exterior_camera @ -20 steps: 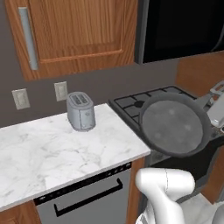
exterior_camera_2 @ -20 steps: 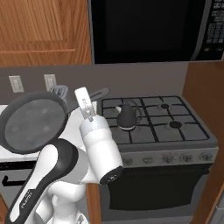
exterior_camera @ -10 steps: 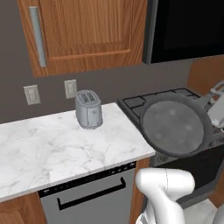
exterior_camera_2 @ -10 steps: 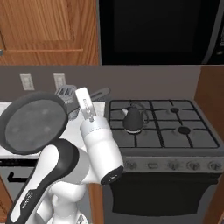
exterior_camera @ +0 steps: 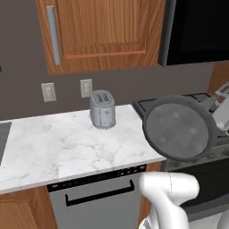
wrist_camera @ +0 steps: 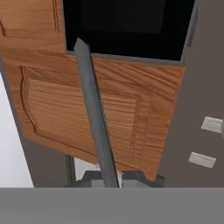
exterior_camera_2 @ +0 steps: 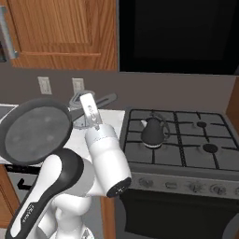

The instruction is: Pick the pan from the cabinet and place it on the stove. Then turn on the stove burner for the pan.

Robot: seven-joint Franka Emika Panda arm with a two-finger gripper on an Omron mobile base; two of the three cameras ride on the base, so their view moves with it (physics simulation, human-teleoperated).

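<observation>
Tool (wrist_camera: 111, 178) pressed almost together, pinching the long handle of the pan (exterior_camera: 180, 128); in the hand view the handle runs as a grey bar from between the two finger tips up toward 12 o'clock, across the wooden door of the cabinet (wrist_camera: 83, 109).

The pan is held in the air, tilted on edge with its mottled grey face turned toward the cameras. In the left base view it hangs at 3 o'clock, in front of the near edge of the marble worktop (exterior_camera: 58, 143) and the left edge of the stove (exterior_camera: 197, 100), touching neither as far as can be told. In the right base view the pan (exterior_camera_2: 36, 130) sits at 9 o'clock, beside the white arm.

Stove (exterior_camera_2: 186, 140): black grates, a row of knobs along the front; a small black kettle (exterior_camera_2: 153, 130) stands on its left front grate.

A grey toaster (exterior_camera: 103, 108) stands on the worktop near the wall, below two wall outlets (exterior_camera: 86, 87). The cabinet (exterior_camera: 107, 31) hangs above it, door shut, with a vertical bar handle (exterior_camera: 53, 35).
</observation>
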